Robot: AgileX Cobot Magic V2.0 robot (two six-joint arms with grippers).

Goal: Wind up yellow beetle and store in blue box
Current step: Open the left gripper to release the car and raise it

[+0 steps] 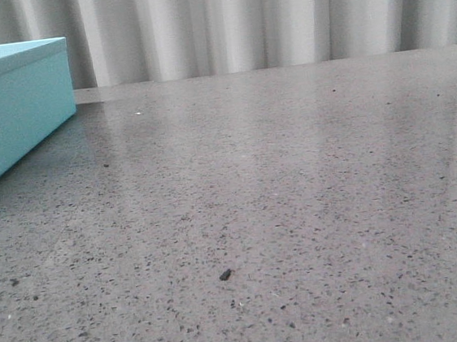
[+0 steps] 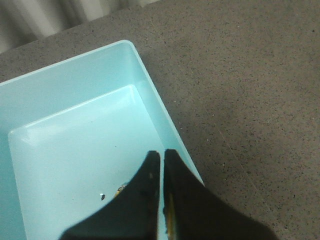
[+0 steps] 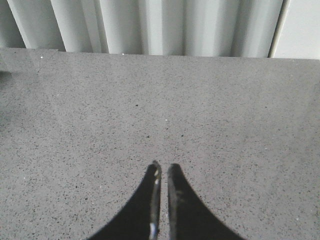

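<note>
While poised over the open blue box point(image 2: 75, 145) at the tabletop's point(image 1: 298, 213) far-left corner, left gripper point(image 2: 162, 155) with fingers nearly together, apparently pinching something yellowish, possibly the yellow beetle, for storing; right gripper point(image 3: 163, 167) narrow, empty.

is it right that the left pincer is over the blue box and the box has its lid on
Not quite. The left pincer is over the blue box, but the box is open: the left wrist view looks straight down onto its bare inner floor, with no lid on it.
</note>
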